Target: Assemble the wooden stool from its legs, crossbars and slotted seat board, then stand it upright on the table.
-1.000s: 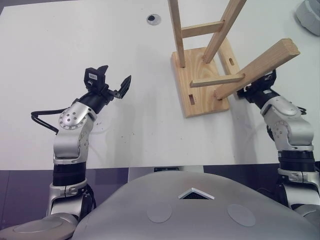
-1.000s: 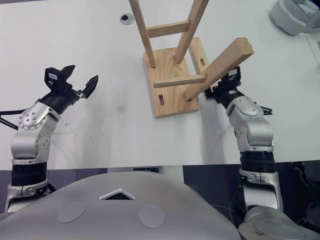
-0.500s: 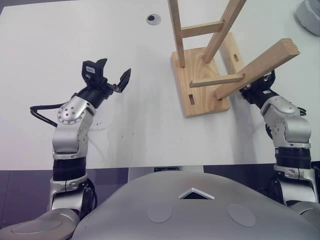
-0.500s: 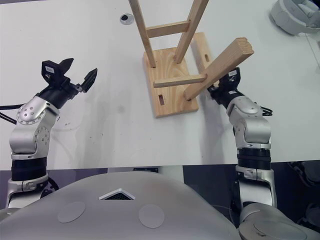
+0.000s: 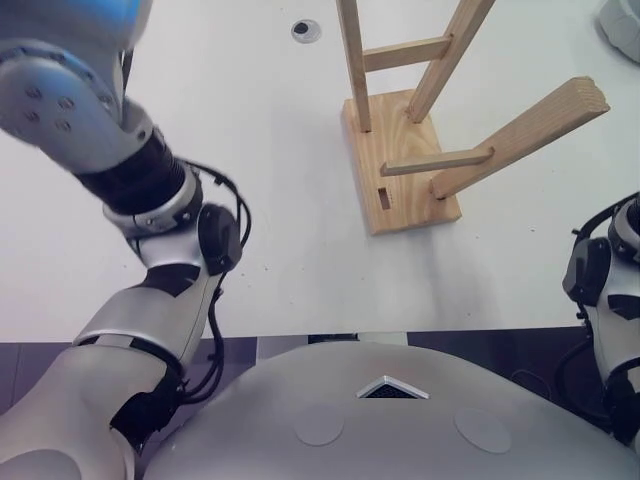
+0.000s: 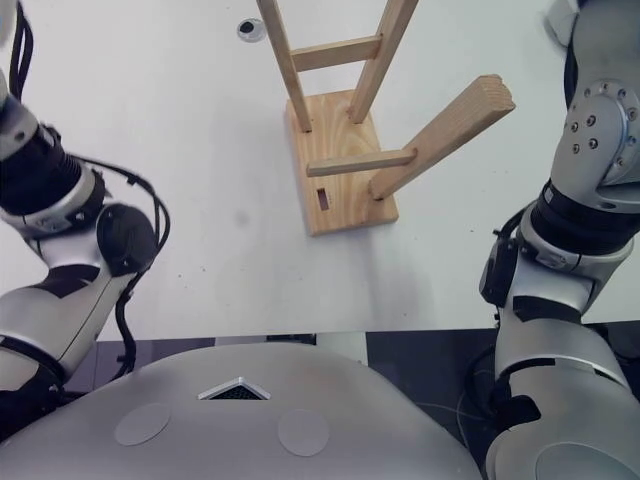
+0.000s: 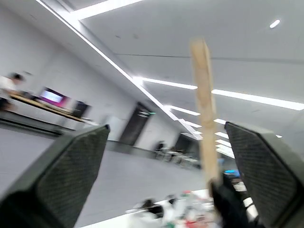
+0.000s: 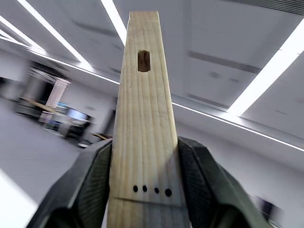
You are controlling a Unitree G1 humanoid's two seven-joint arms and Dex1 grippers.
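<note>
Both arms have swung up off the tabletop (image 5: 280, 200). The right claw (image 8: 145, 161) clamps a wooden leg (image 8: 142, 95), and the left claw (image 7: 166, 161) gapes empty. The stool (image 5: 400, 170) sits upturned, unfinished.

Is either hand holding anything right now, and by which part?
The right hand grips a leg by the end away from its slot. The left hand is open and empty.

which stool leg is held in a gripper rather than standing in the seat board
The leg clamped in the right gripper, an oval slot near its far end; the other three legs stand in the seat board.
</note>
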